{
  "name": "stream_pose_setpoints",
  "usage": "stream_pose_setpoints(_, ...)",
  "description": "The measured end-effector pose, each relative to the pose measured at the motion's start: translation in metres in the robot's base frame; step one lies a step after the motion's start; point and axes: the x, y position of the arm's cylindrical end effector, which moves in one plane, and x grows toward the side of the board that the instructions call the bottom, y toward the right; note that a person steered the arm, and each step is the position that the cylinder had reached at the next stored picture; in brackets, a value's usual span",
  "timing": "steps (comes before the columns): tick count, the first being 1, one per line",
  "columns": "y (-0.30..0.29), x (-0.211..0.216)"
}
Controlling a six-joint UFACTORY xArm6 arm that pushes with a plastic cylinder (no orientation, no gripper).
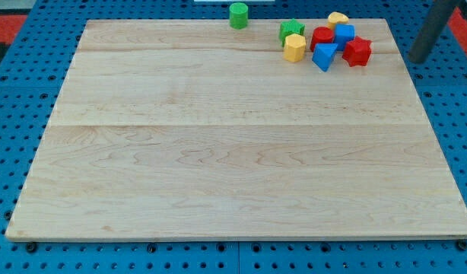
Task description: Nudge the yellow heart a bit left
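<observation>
Camera view: yellow heart (338,18) atop cluster, blue cube (344,33) touching below, my tip (416,58) right, no jaws

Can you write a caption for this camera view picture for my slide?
Colourful blocks, including the yellow heart, crowd the top right of the wooden board while my tip waits off its right edge, apart from them.
</observation>
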Motion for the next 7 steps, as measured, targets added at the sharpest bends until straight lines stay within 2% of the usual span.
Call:
stream_pose_setpoints(2,0.003,-0.078)
stream_pose_setpoints(3,0.002,-0.091)
stream_pose_setpoints(6,-0.02,-0.082)
stream_pose_setpoints(7,-0.081,-0.076)
